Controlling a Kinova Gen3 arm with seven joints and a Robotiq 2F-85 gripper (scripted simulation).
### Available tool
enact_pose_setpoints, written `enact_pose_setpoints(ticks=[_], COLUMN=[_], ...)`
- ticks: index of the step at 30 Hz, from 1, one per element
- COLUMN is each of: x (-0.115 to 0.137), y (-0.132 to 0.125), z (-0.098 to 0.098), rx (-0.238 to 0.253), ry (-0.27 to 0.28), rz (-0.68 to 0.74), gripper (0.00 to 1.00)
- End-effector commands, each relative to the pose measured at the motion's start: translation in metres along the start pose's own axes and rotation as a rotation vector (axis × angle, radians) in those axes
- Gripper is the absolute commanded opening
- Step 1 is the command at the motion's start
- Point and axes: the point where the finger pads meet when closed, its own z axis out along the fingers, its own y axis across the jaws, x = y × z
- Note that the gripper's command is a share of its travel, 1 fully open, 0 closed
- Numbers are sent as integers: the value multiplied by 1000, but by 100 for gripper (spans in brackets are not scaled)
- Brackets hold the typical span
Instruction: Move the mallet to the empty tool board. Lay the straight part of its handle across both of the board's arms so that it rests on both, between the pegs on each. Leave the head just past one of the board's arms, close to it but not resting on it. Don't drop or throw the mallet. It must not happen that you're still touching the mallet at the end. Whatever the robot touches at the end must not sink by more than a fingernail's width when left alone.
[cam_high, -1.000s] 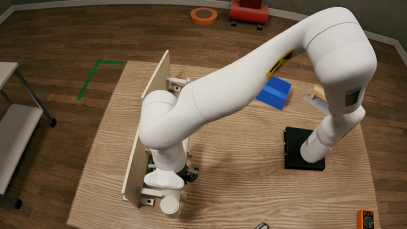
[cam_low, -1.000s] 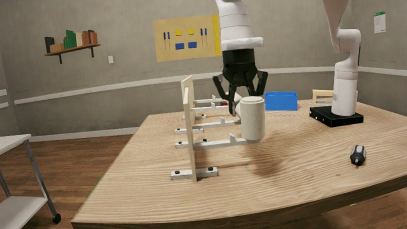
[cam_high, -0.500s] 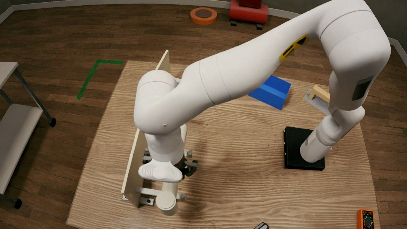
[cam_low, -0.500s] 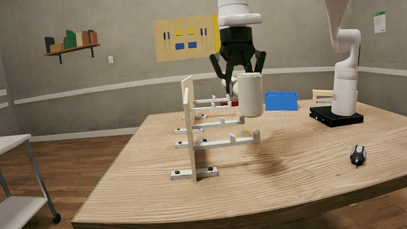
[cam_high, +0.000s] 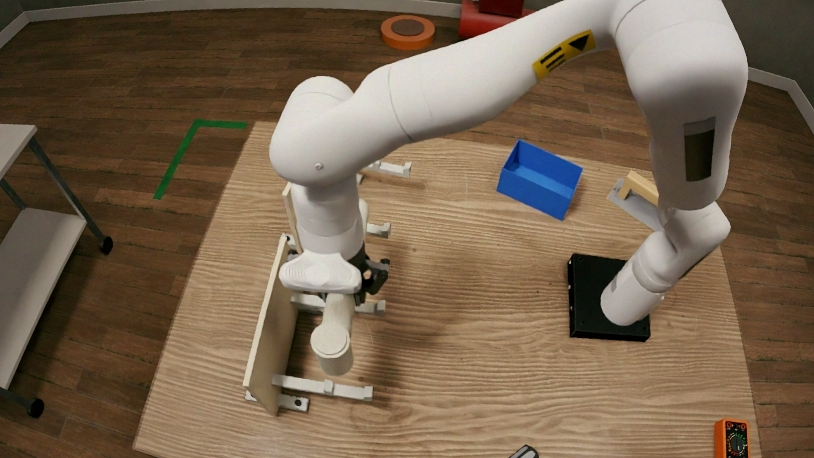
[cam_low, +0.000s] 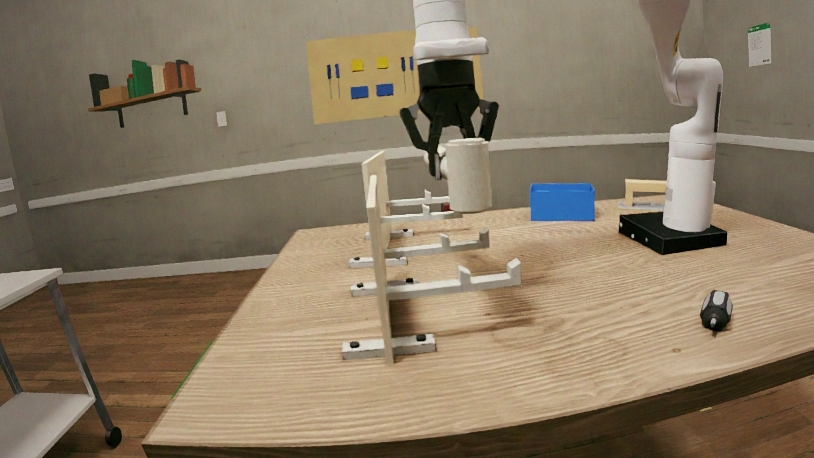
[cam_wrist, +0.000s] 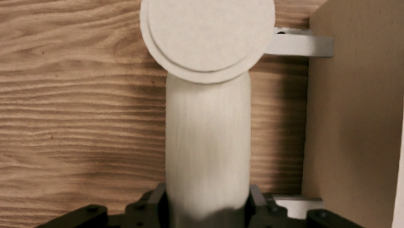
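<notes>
My gripper (cam_low: 441, 156) is shut on the handle of the cream mallet (cam_low: 467, 175) and holds it in the air, handle level, well above the table. The mallet's head (cam_high: 331, 341) points to the table's front edge. In the wrist view the handle (cam_wrist: 207, 145) runs up from my fingers to the round head (cam_wrist: 207, 37). The near tool board (cam_low: 382, 267) stands upright beside and below the mallet, with two pegged arms (cam_low: 455, 283) (cam_low: 441, 246) that carry nothing. A second board (cam_low: 375, 182) with its arms (cam_low: 421, 200) stands behind it.
A blue bin (cam_high: 539, 178) stands at the back of the table. The arm's black base (cam_high: 606, 304) is at the right, with a small wooden stand (cam_high: 637, 190) behind it. A screwdriver (cam_low: 715, 308) and an orange multimeter (cam_high: 731, 437) lie near the front right. A cart (cam_high: 22, 256) stands left of the table.
</notes>
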Motion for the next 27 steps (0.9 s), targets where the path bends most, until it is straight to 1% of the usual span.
enact_pose_setpoints(ticks=[1, 2, 6, 15, 17, 19, 23, 27], x=[-37, -47, -67, -133, -133, -160, -179, -207], y=[6, 6, 7, 2, 2, -2, -6, -13], z=[-3, -4, -4, -8, -8, -9, -10, -11], rx=[-3, -3, -3, -2, -2, -2, -2, -2], ry=[3, 3, 3, 3, 3, 4, 4, 5], rz=[28, 28, 28, 28, 28, 28, 28, 28], gripper=[10, 10, 10, 10, 10, 10, 10, 10])
